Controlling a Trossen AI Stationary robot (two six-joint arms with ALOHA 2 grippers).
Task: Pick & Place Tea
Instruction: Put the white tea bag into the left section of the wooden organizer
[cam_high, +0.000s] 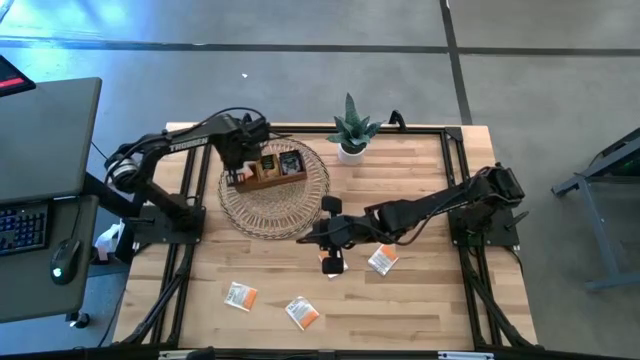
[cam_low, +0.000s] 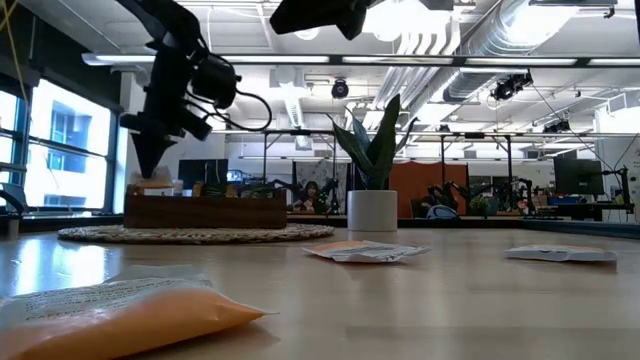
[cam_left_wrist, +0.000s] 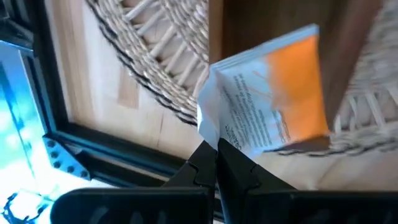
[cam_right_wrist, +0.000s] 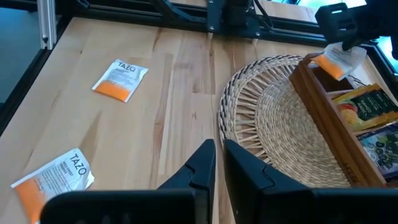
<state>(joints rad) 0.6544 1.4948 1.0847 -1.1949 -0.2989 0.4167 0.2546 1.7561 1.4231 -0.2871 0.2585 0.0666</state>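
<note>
Wooden table (cam_high: 420, 300), left gripper (cam_left_wrist: 214, 146) clenching sachet (cam_left_wrist: 273, 93) over tray (cam_right_wrist: 336, 130) of sachets

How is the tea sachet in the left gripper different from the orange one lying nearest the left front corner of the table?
The held sachet is pinched by one corner in the shut left gripper over the wooden tray; the loose sachet lies flat on the table. The held one hangs tilted and raised; the loose one is untouched. Both are orange and white.
</note>
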